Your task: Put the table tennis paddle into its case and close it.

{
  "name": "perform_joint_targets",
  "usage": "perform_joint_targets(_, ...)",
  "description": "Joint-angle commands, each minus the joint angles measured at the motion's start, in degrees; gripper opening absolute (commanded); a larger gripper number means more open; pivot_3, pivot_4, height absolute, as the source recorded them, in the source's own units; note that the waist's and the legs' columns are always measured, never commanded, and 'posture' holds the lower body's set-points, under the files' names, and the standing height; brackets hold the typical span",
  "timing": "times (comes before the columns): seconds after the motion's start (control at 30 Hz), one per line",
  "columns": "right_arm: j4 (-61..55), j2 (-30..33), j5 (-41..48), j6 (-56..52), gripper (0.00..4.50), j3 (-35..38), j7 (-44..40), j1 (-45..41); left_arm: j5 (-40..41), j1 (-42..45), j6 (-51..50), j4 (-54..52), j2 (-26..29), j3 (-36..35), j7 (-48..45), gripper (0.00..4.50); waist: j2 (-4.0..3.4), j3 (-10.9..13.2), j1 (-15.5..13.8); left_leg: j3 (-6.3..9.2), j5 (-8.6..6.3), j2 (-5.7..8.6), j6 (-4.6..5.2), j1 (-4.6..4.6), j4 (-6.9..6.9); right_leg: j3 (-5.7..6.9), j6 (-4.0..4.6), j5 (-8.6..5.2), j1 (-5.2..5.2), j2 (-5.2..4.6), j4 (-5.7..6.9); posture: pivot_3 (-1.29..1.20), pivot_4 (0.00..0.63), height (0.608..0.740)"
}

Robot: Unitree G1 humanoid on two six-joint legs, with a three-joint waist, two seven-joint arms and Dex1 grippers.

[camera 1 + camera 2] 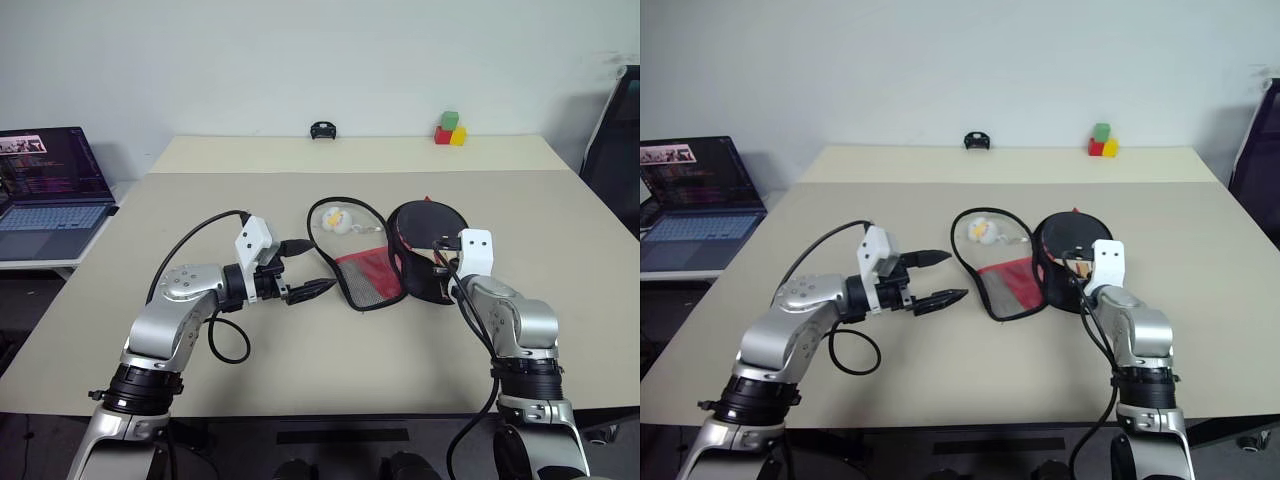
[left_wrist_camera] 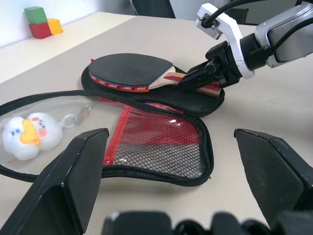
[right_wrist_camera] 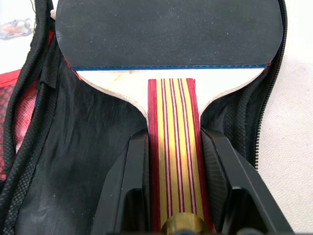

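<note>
Paddle: black-faced, red-edged wooden table tennis paddle point(image 2: 128, 72) lay on the open black fabric case point(image 2: 161, 100), handle clamped by right hand point(image 3: 177, 161).
Left hand point(image 1: 936, 279): fingers apart, above beige tabletop point(image 1: 300, 360).
Nearby: plush duck charm point(image 2: 27, 134); red, green, yellow blocks point(image 1: 450, 129).
Lettering: unreadable.

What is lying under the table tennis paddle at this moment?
The table tennis paddle rests on the black inner half of the open case, its handle in the right gripper. The lining directly beneath the blade is covered.
</note>
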State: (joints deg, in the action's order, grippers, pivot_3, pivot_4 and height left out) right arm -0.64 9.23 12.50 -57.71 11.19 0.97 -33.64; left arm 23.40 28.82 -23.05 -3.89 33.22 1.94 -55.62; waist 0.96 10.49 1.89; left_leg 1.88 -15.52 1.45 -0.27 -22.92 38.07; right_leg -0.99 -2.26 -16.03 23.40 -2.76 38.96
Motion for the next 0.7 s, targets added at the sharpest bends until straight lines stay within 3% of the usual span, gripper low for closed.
perform_joint_targets(0.03, -2.6, -0.5, 0.41, 1.34, 2.07, 0.31, -0.05, -1.54, 0.02, -0.03, 1.24, -2.03, 0.24, -1.1, 0.35, 4.5, 0.0, 0.0, -0.01, 0.0, 0.0, -0.01, 0.0, 0.0, 0.0, 0.0, 0.0, 0.0, 0.0, 0.0, 0.01, 0.0, 0.15, 0.74)
perform_joint_targets(0.27, -2.7, -0.58, 0.29, 1.28, 4.48, 0.33, 0.04, -1.59, 0.02, -0.04, 1.24, -2.03, 0.23, -1.1, 0.36, 4.5, 0.0, 0.0, -0.05, -0.01, 0.0, 0.0, 0.0, 0.01, 0.01, 0.01, 0.0, 0.0, 0.0, 0.01, 0.01, 0.0, 0.15, 0.74)
perform_joint_targets(0.53, -12.02, 6.96, 4.11, -1.99, 4.48, 0.84, -7.05, -3.19, -1.97, -0.65, 3.1, 0.52, -0.23, -1.99, 3.4, 4.5, 0.01, -0.01, -0.09, -0.01, 0.0, 0.0, 0.0, 0.0, 0.01, 0.02, 0.0, 0.0, 0.0, 0.0, -0.01, 0.0, 0.15, 0.74)
perform_joint_targets(0.7, -17.27, 14.49, 10.7, -4.35, 4.48, 1.75, -17.6, -1.56, -4.56, 0.15, 5.6, 5.69, -0.85, -3.04, 7.29, 4.5, 0.01, -0.01, -0.08, -0.02, 0.0, -0.01, 0.01, 0.01, 0.02, 0.02, 0.0, 0.0, -0.02, 0.01, 0.0, 0.0, 0.15, 0.74)
